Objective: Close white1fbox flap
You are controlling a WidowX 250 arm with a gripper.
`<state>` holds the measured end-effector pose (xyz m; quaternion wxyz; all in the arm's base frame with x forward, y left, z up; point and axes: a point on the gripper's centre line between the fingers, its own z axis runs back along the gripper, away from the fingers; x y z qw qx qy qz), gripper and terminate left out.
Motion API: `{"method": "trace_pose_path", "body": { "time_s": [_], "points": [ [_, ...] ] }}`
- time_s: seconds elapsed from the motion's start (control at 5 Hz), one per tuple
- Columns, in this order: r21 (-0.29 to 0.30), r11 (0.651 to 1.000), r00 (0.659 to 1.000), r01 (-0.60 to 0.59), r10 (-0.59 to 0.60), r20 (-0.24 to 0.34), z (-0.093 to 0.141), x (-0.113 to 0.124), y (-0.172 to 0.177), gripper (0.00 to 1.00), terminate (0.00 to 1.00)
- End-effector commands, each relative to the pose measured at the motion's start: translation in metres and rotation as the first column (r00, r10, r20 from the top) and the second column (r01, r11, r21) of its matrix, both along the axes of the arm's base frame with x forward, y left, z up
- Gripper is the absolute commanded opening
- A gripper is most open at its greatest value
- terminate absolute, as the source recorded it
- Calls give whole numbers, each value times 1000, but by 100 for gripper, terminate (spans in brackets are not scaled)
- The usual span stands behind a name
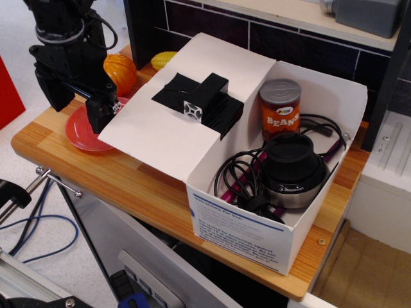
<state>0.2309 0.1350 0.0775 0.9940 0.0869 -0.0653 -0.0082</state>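
- The white1fbox (pixel 257 234) sits on the wooden counter (pixel 138 186), wide open, blue stripe and blue print facing front.
- Its flap (pixel 154 131) is thrown out to the left, sloping away from the box, with the black tape and black block (pixel 202 99) face up.
- Inside the box: a Beans can (pixel 280 109) standing upright at the back, a round black device (pixel 294 170) in front of it, and black cables (pixel 247 173) coiled at its left.
- The gripper (pixel 74 96) hangs over the red plate (pixel 80 131), right at the flap's left edge; one dark finger (pixel 101 112) looks to be just beside or touching that edge.
- Its jaws stand apart, nothing between them.
- An orange ridged fruit (pixel 120 72) sits behind the plate, and a yellow corn cob (pixel 162 60) peeks out beyond the flap's far corner.
- Dark tiled wall (pixel 308 45) behind the box.
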Motion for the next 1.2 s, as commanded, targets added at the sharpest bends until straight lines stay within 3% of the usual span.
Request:
{"method": "trace_pose_path", "body": {
  "time_s": [0.0,0.2,0.4,0.8,1.0],
  "points": [
    [-67,997,997,33,-28,66,15,9,-5,100,0],
    [-89,993,994,72,-63,94,24,9,-17,100,0],
    [-40,993,990,107,-103,99,39,10,-24,100,0],
    [148,969,970,199,-216,111,73,-1,-65,100,0],
    [201,954,961,224,-251,118,81,3,-82,100,0]
  ]
}}
